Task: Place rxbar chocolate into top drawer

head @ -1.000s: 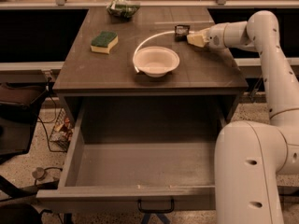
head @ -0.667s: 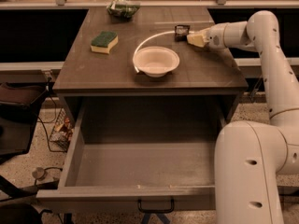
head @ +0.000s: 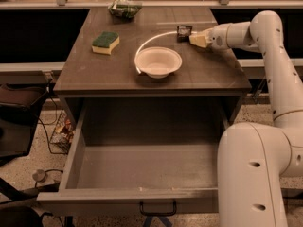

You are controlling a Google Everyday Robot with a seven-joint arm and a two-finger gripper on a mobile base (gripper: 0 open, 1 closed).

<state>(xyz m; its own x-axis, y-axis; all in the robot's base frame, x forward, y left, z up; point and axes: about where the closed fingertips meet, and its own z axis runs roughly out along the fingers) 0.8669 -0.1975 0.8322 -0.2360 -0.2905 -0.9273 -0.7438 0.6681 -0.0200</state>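
Observation:
The rxbar chocolate is a small dark bar lying on the grey tabletop, behind and to the right of the white bowl. My gripper reaches in from the right at tabletop height, its pale tip right beside the bar's right end. I cannot tell whether it touches the bar. The top drawer is pulled fully open below the tabletop. Its grey box is empty, and a small dark handle sits on the front panel.
A white bowl sits mid-table, with a thin pale arc running from it toward the bar. A green-and-yellow sponge lies at the left and a green bag at the back. My white arm base stands beside the drawer's right side.

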